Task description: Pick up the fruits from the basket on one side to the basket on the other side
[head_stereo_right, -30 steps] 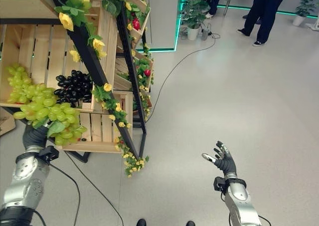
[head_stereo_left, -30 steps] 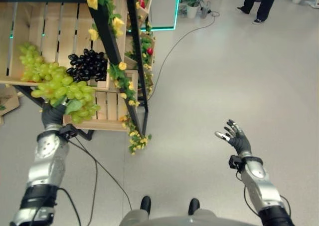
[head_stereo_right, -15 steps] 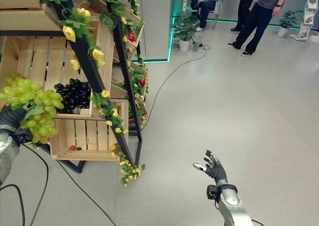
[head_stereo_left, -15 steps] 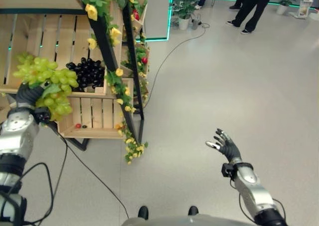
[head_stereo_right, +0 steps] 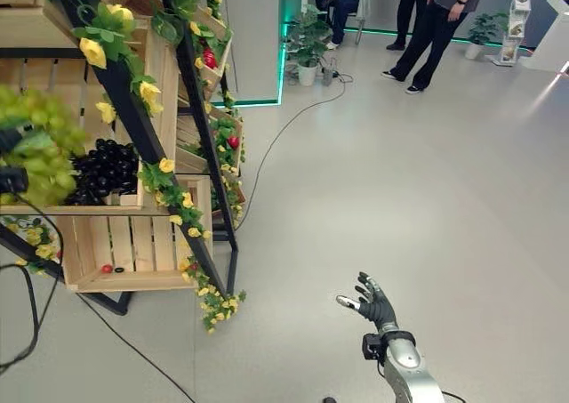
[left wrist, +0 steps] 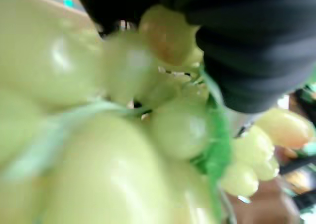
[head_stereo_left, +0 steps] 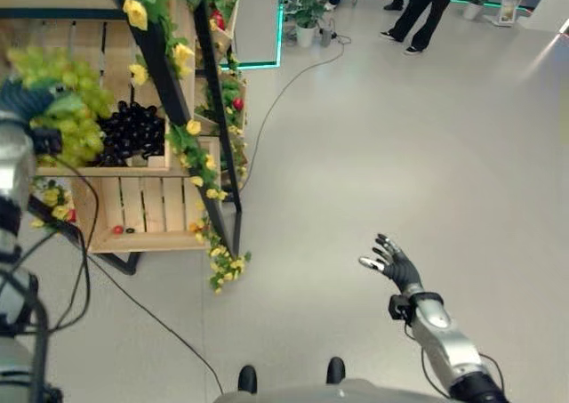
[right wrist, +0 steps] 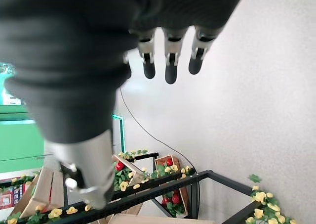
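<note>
At the left edge of the left eye view, the left hand (head_stereo_left: 22,100) grips a bunch of green grapes (head_stereo_left: 71,109), lifted clear of the wooden crate (head_stereo_left: 133,209) of the fruit rack for carrying across (black grapes (head_stereo_left: 129,134) lie in the same crate). The right hand (head_stereo_left: 391,262), lower right, hangs spread-fingered over bare floor, probably for balance.
</note>
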